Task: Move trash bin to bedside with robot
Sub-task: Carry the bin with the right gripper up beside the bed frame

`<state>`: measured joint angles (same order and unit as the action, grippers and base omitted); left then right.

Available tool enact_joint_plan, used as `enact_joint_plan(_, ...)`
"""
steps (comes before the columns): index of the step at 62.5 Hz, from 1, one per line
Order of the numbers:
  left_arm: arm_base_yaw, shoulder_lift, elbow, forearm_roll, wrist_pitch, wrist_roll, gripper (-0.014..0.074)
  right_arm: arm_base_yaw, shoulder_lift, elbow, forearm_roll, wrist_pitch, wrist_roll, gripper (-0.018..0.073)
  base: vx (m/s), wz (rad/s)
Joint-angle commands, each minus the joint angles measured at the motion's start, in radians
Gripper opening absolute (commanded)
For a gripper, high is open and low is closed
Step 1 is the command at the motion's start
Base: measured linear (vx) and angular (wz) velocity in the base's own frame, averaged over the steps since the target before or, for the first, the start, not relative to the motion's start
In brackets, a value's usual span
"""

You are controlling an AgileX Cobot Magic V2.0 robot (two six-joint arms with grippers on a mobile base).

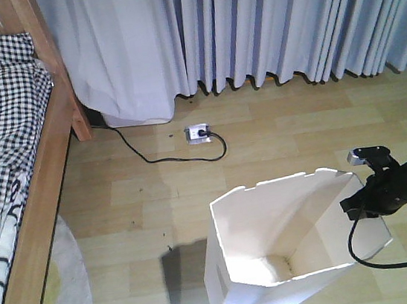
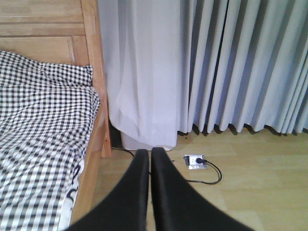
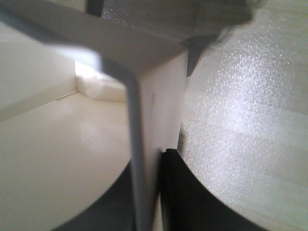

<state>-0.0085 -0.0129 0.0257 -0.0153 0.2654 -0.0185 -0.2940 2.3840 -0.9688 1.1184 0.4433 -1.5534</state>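
Note:
The white trash bin (image 1: pixel 273 221) hangs tilted above the wooden floor at the bottom middle of the front view, open top showing its cream inside. My right gripper (image 1: pixel 360 205) is shut on the bin's right rim. In the right wrist view the thin bin wall (image 3: pixel 159 106) runs between the two black fingers of the right gripper (image 3: pixel 149 161). The bed (image 1: pixel 7 140), with checked bedding and a wooden frame, lies at the left, a stretch of floor away from the bin. My left gripper (image 2: pixel 150 155) is shut on nothing and hangs over the floor by the bed (image 2: pixel 43 125).
A floor socket (image 1: pixel 198 133) with a black cable plugged in lies between the bed and the curtains (image 1: pixel 284 21). A white box (image 2: pixel 144 140) sits under the curtain. A pale rug (image 1: pixel 68 290) lies beside the bed frame. A black cable loops below my right arm.

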Motion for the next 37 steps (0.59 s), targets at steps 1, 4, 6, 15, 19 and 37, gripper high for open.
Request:
enact_joint_plan(1, -0.006, -0.014, 0.019, -0.003, -0.069, -0.004, -0.0006, -0.004, -0.074, -0.011, 0.044, 0.182, 0.016, -0.0005, 0.2, -0.01)
enact_joint_plan(4, -0.006, -0.014, 0.019, -0.003, -0.069, -0.004, -0.0006, -0.004, -0.074, -0.011, 0.044, 0.182, 0.016, -0.0005, 0.19, 0.0)
enact_joint_plan(6, -0.006, -0.014, 0.019, -0.003, -0.069, -0.004, -0.0006, -0.004, -0.074, -0.011, 0.044, 0.182, 0.016, -0.0005, 0.19, 0.0)
enact_joint_plan(15, -0.006, -0.014, 0.019, -0.003, -0.069, -0.004, -0.0006, -0.004, -0.074, -0.011, 0.044, 0.182, 0.016, -0.0005, 0.18, 0.01)
enact_joint_plan(19, -0.006, -0.014, 0.019, -0.003, -0.069, -0.004, -0.0006, -0.004, -0.074, -0.011, 0.044, 0.182, 0.016, -0.0005, 0.17, 0.01)
enact_joint_plan(37, -0.006, -0.014, 0.019, -0.003, -0.069, -0.004, -0.0006, -0.004, -0.074, -0.011, 0.044, 0.182, 0.016, -0.0005, 0.18, 0.03)
